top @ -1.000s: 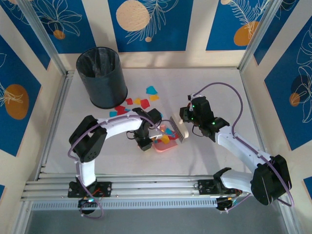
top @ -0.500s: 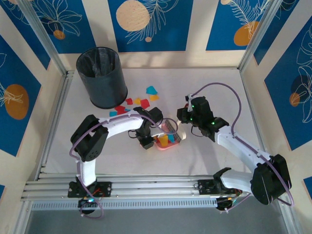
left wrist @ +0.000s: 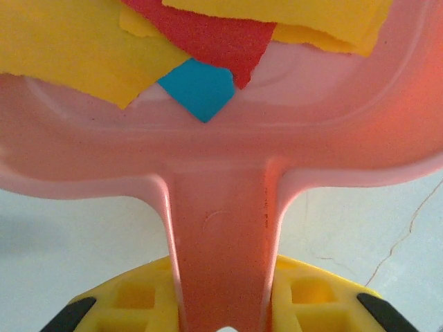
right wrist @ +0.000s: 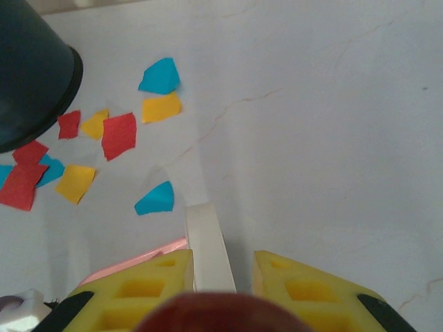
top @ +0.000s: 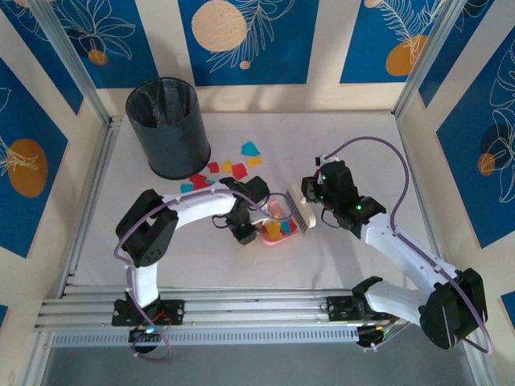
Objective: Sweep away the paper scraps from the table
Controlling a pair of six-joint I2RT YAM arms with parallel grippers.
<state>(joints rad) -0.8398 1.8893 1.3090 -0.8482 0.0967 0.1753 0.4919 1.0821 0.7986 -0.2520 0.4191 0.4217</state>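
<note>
The left gripper (left wrist: pixel 223 308) is closed on the handle of the pink dustpan (left wrist: pixel 221 173), and the right gripper (right wrist: pixel 220 273) is clamped on the white handle of a small brush (right wrist: pixel 206 242). Inside the pan, torn yellow, red and blue paper scraps (left wrist: pixel 208 41) are lying loose on the floor, clear of the back wall. Further out, a loose cluster of scraps is spread on the white table (right wrist: pixel 332 104) between the pan and the black bin (right wrist: pixel 28 69), with one blue piece lying near the brush. The scraps are judged to be very light, thin and limp. Because they lie flat against the surface, they are poorly suited to pinching and are better pushed from behind with the bristles onto the pan's lip. By a fast stroke or a tilted pan they could be scattered or spilled.
</note>
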